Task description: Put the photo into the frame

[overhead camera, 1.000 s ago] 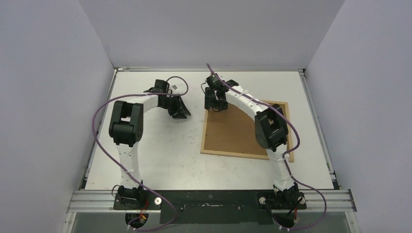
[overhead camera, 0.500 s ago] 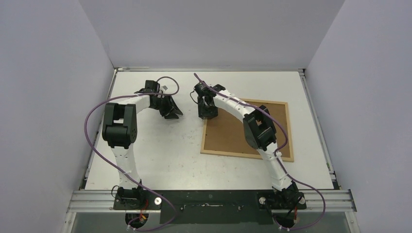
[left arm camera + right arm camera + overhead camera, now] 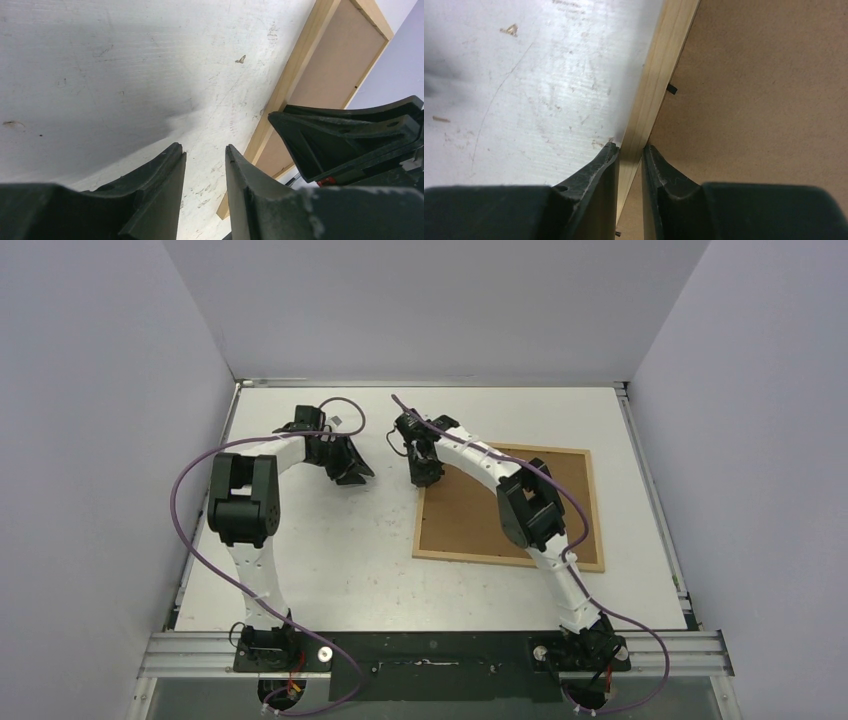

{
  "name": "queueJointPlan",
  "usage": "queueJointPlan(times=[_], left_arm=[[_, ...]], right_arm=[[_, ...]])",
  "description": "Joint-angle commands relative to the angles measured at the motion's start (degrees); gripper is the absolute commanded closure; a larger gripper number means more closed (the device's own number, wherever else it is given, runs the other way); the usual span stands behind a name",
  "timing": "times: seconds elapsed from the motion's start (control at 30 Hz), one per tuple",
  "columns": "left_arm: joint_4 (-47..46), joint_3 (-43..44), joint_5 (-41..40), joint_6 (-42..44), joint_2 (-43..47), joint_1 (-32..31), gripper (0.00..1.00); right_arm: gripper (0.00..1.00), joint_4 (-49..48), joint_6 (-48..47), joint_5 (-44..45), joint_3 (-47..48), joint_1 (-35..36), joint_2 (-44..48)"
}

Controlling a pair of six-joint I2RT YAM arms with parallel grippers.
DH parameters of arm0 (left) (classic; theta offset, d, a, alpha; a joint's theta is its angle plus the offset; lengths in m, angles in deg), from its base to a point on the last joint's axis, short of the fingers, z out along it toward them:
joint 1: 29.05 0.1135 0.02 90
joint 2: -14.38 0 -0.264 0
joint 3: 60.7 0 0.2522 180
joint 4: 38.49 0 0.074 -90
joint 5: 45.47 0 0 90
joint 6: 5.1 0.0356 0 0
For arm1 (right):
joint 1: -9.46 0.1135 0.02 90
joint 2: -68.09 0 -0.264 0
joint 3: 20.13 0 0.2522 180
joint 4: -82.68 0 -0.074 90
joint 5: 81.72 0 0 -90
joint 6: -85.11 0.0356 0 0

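The right arm reaches far. The right end effector (image 3: pixel 629 151) pinches the thin wood edge of the frame (image 3: pixel 480 557), flat on the table (image 3: pixel 330 540), right side. The left end effector (image 3: pixel 203 147) hangs part open, empty.

A light-wood frame (image 3: pixel 470 559) lies flat on the right half of the white table (image 3: pixel 340 560), with a brown backing board (image 3: pixel 465 515) filling it. The right arm reaches across the board, and the right gripper (image 3: pixel 424 472) is at the frame's far left corner (its jaws too small to read). The left gripper (image 3: pixel 352 470) is over bare tabletop, near that corner but apart from it.
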Motion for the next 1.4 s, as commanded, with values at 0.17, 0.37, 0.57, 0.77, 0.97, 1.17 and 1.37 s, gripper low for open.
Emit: queueJointPlan(times=[0.17,0.37,0.57,0.77,0.97,1.17,1.37], left_arm=[[-4.2,1.2,3.7,-1.7,2.4,0.4,0.6],[-5.9,0.4,3.8,-2.2,2.1,0.6,0.53],[-8.7,-2.6,5.6,-3.0,2.0,0.4,0.51],[-12.2,-4.9,8.0,-4.6,2.0,-1.0,0.48],[-13.4,-3.9,8.2,-5.1,0.4,-3.6,0.48],[-12.7,-2.4,7.1,-4.2,-1.8,-5.2,0.48],[-8.6,-0.6,5.4,-0.6,-3.6,-6.3,0.51]], right_arm=[[1.0,-1.0,-13.4,-11.4,-13.2,4.2,9.2],[1.0,-4.3,-21.9,-20.3,-23.1,6.1,15.2],[0.73,-6.9,-19.6,-16.9,-27.5,5.2,20.4],[0.52,-13.2,-8.9,-9.0,-29.8,1.6,27.6],[0.61,-8.2,-9.6,-7.7,-24.5,0.3,21.7],[0.57,-6.6,-12.0,-9.4,-21.4,0.4,17.5],[0.56,-4.9,-12.2,-9.8,-18.8,1.1,13.6]])
